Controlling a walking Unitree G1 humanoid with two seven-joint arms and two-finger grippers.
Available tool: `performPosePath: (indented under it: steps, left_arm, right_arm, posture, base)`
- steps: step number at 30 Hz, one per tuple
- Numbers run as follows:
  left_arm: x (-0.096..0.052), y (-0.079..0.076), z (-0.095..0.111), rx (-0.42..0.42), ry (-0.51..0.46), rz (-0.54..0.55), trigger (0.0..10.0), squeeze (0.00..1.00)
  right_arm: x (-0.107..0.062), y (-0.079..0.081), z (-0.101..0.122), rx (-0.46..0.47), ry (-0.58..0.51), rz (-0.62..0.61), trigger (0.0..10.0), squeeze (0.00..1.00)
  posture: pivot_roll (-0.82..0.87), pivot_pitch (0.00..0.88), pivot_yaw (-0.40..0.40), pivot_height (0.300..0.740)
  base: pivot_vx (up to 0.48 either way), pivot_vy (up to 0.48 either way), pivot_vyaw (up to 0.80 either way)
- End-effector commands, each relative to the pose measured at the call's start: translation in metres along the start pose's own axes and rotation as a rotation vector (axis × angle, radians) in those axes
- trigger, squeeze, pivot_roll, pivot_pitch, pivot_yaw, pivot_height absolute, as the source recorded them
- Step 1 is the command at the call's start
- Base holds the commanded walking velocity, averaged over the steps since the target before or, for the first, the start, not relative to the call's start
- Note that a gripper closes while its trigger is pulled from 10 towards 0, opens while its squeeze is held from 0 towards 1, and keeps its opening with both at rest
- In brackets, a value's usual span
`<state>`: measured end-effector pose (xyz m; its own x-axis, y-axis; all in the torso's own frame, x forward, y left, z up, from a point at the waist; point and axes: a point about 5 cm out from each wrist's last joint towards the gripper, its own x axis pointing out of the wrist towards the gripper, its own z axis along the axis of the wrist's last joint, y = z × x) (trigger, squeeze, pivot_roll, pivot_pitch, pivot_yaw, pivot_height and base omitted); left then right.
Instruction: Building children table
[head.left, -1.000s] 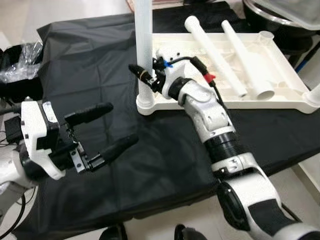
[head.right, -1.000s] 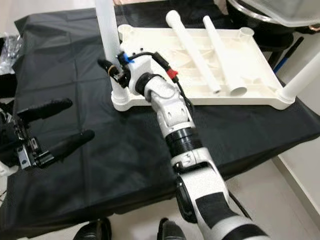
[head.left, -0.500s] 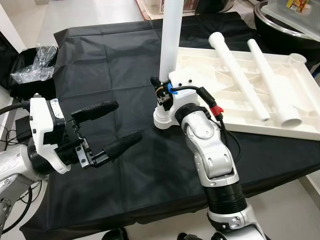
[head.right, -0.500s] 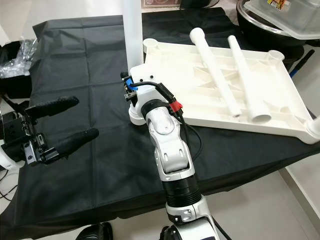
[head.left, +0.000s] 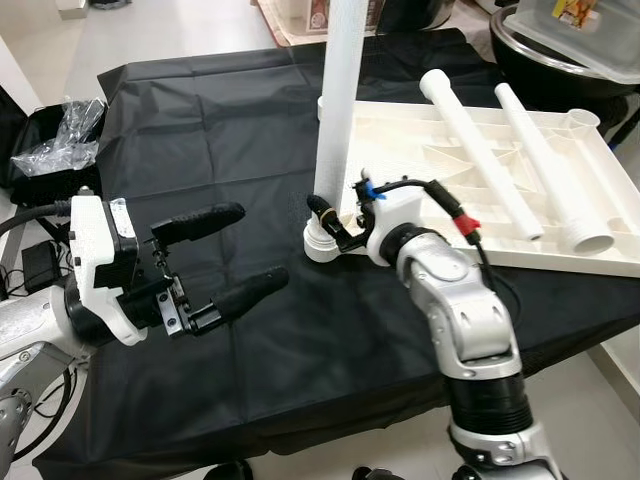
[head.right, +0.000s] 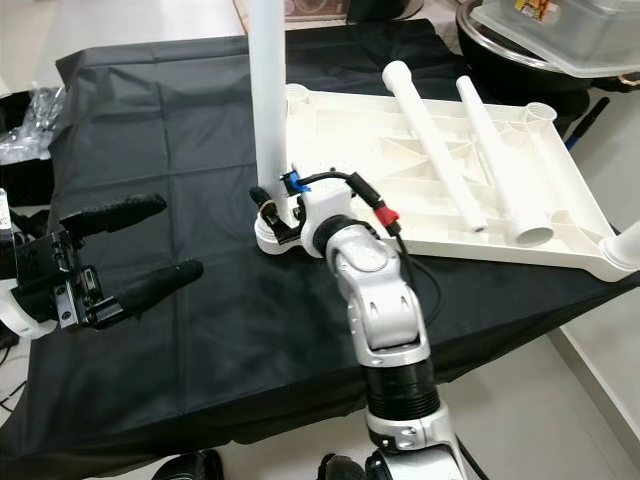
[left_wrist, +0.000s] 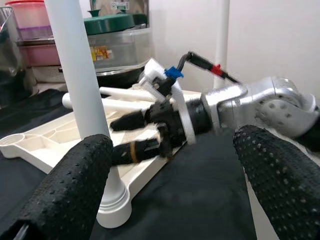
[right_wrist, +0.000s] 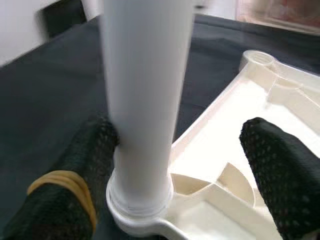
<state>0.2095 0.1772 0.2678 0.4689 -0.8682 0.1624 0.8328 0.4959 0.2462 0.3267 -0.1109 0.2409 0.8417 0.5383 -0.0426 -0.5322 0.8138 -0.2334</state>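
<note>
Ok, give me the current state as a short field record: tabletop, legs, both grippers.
tabletop: white table top lying underside up on the black cloth
fitted legs: two white legs standing upright in the near left and near right corner sockets
loose legs: two white legs lying across the underside
right gripper: fingers open, one on each side of the left upright leg's base
left gripper: open, hovering over the cloth to the left of the leg, holding nothing

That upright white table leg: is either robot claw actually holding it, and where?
Neither. The right gripper is open around the table leg near its base; the left gripper is open, empty.
</note>
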Motion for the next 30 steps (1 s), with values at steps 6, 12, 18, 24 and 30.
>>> performPosePath:
  steps: [6,12,18,24,30]
  left_arm:
    - [-0.002,-0.002,-0.003,-0.012,0.007,-0.015,10.0,0.0]
    - [-0.003,-0.004,-0.004,-0.016,0.016,-0.021,10.0,0.0]
    - [-0.002,-0.005,-0.002,-0.017,0.015,-0.025,10.0,0.0]
    - [-0.003,-0.008,-0.001,-0.022,0.023,-0.022,10.0,0.0]
    - [-0.003,-0.009,-0.001,-0.023,0.024,-0.02,10.0,0.0]
  right_arm:
    - [-0.008,-0.005,0.006,-0.071,-0.038,0.364,10.0,1.0]
    - [0.005,-0.015,0.023,-0.051,-0.089,0.393,10.0,0.31]
    - [0.022,-0.022,0.037,-0.037,-0.138,0.396,10.0,0.0]
    - [0.032,-0.027,0.046,-0.043,-0.167,0.434,10.0,0.0]
    - [0.033,-0.03,0.05,-0.045,-0.179,0.46,0.0,0.0]
  posture:
    - [0.03,0.196,-0.018,0.74]
    - [0.03,0.207,-0.019,0.74]
    - [0.04,0.224,-0.016,0.74]
    - [0.05,0.239,-0.022,0.74]
    - [0.05,0.245,-0.022,0.74]
  base:
    - [0.0,0.0,0.0]
    - [0.0,0.0,0.0]
    - [0.0,0.0,0.0]
    - [0.0,0.0,0.0]
    - [0.0,0.0,0.0]
